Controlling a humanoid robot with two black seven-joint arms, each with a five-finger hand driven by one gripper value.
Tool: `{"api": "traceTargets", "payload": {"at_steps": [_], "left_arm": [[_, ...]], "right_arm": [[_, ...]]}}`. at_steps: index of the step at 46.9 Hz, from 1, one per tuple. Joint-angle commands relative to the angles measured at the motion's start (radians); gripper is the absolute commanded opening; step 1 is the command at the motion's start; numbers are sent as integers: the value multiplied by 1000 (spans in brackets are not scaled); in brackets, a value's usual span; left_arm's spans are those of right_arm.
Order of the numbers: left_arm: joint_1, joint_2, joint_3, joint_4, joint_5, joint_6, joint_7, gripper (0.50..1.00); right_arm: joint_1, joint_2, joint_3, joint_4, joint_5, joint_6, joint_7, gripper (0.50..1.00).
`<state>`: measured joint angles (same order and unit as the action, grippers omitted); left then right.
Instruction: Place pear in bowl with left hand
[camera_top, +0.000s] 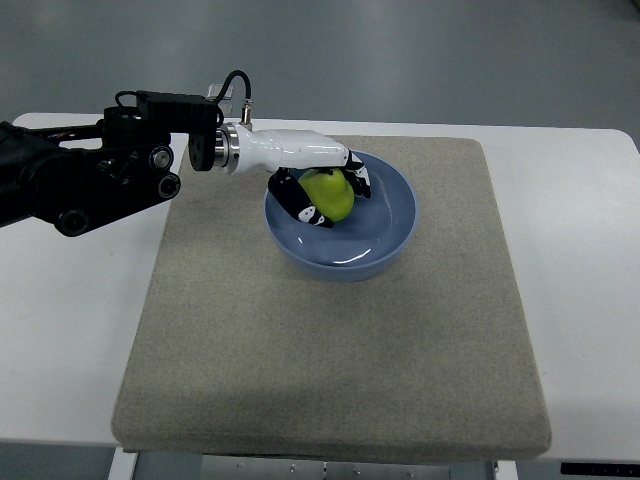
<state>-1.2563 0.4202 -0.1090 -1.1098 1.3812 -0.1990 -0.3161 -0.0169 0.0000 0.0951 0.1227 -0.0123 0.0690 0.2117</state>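
A green pear (328, 194) is held over the left inner part of a blue bowl (385, 225). My left hand (322, 190) reaches in from the left on a black arm with a white wrist, and its black-tipped fingers (305, 210) curl around the pear. I cannot tell whether the pear touches the bowl's floor. The bowl stands on the upper middle of a beige mat (330, 350). The right arm is out of view.
The mat lies on a white table (580, 260) whose bare surface shows to the left and right. A black cable (236, 85) loops above the left wrist. Grey floor lies beyond the table's far edge.
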Motion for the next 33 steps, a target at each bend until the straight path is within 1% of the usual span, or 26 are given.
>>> {"api": "traceTargets", "payload": {"at_steps": [1, 4, 6, 8, 9, 14, 17, 23, 28, 33], "left_arm": [[0, 0, 0, -1, -8, -2, 0, 878], [-2, 5, -3, -1, -54, -2, 2, 881], [-3, 11, -6, -1, -106, -3, 2, 896], [-6, 12, -6, 2, -178, -3, 2, 953], [-9, 14, -6, 5, -217, -5, 2, 968], [-20, 28, -3, 5, -413, -7, 2, 990], [-40, 34, -1, 4, -485, -8, 2, 992], [-45, 58, -27, 10, -542, -8, 2, 992], [-29, 81, -101, 10, -560, -7, 2, 994], [32, 89, -178, 11, -600, -3, 0, 994]], "right_arm": [[0, 0, 0, 0, 0, 0, 0, 926], [0, 0, 0, 0, 0, 0, 0, 926], [0, 0, 0, 0, 0, 0, 0, 926], [0, 0, 0, 0, 0, 0, 0, 926], [0, 0, 0, 0, 0, 0, 0, 926], [0, 0, 0, 0, 0, 0, 0, 926], [0, 0, 0, 0, 0, 0, 0, 926], [0, 0, 0, 0, 0, 0, 0, 926], [0, 0, 0, 0, 0, 0, 0, 926], [0, 0, 0, 0, 0, 0, 0, 926]]}}
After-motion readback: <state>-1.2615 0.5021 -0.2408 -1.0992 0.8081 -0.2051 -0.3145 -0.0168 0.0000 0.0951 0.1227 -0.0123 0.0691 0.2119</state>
